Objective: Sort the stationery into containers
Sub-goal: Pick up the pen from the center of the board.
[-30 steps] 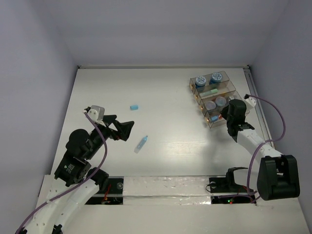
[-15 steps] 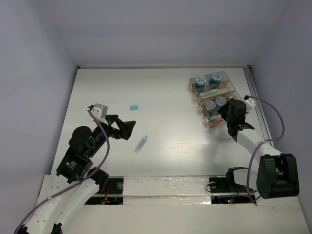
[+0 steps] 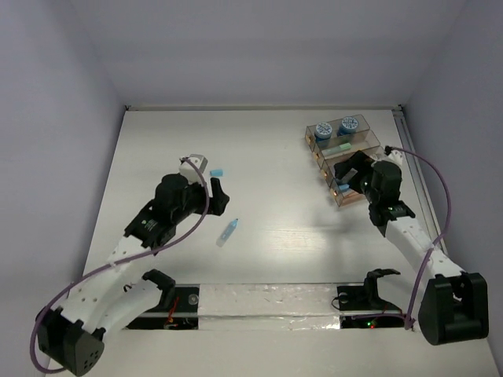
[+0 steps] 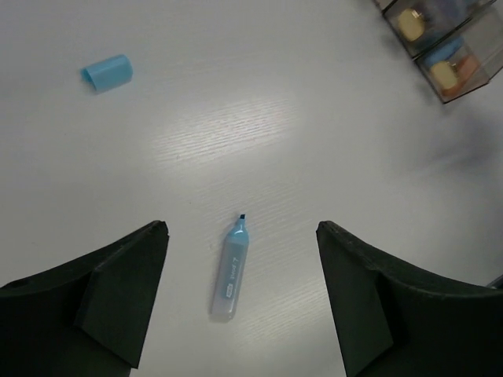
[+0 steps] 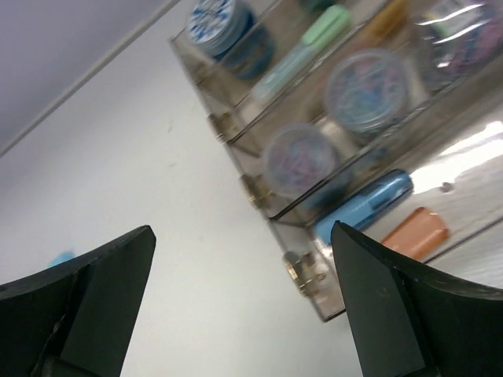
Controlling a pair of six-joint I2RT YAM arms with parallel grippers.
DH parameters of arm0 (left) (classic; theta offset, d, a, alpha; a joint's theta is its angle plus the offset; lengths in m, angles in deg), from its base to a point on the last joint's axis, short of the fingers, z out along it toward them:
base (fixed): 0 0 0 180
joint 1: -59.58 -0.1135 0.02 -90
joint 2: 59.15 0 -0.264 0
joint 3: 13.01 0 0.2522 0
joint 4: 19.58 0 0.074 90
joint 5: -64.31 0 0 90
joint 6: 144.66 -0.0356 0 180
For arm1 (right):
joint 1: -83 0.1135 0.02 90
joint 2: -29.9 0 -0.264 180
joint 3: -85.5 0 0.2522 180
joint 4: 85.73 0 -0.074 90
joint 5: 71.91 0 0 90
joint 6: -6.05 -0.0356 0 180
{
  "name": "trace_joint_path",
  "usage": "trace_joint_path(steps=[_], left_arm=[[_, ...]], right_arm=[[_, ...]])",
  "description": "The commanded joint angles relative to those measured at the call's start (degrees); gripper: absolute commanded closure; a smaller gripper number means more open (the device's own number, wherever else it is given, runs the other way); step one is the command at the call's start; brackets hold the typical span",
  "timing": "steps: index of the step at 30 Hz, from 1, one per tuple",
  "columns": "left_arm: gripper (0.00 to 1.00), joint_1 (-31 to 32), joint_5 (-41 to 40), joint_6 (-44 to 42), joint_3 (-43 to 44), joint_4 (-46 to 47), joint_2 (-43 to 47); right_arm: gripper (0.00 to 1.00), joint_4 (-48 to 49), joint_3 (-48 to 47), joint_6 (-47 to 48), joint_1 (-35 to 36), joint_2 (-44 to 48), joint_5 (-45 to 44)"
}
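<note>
Our left gripper (image 4: 242, 229) hangs empty, jaws spread, over the uncapped light-blue marker (image 4: 229, 275) lying on the tabletop (image 4: 314, 118). A light-blue cap (image 4: 107, 72) lies well apart from it. Our right gripper (image 5: 242, 229) stands wide and empty just beside the containers (image 3: 365, 118), which already hold blue rolls (image 5: 220, 20), jars (image 5: 364, 81) and sticks (image 5: 363, 206). We judge the sorting nearly done, with only the marker and cap left.

I record a light-blue marker (image 4: 230, 271) between the black left fingers (image 4: 110, 306), with a light-blue cap (image 4: 107, 72) beyond them. Ahead of the black right fingers (image 5: 94, 306) are smoky clear bins (image 5: 236, 149) holding:
- a blue roll (image 5: 224, 27) with a white-patterned top
- a pale green stick (image 5: 326, 25)
- grey-lidded jars (image 5: 365, 86)
- a blue stick (image 5: 365, 206)
- an orange stick (image 5: 416, 230)

The table (image 4: 314, 94) is white and faintly grained.
</note>
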Motion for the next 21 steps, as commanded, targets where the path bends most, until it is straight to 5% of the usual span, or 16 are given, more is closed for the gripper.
trace_joint_path(steps=[1, 9, 14, 21], left_arm=[[0.28, -0.21, -1.58, -0.28, 2.39, 0.15, -5.67], [0.45, 2.24, -2.90, -1.51, 10.73, -7.12, -18.60], [0.44, 4.10, -4.58, 0.24, 17.24, -17.33, -27.57], [0.42, 8.23, -4.31, 3.93, 14.70, -22.53, -33.46]], right_arm=[[0.00, 1.61, -0.18, 3.09, 3.80, 2.70, 8.01], [0.00, 0.47, -1.50, 4.50, 12.34, 5.25, 12.58], [0.00, -0.06, -1.60, 4.15, 14.36, 7.88, 17.41], [0.00, 0.12, -0.97, 4.41, 14.36, 10.08, 19.61]])
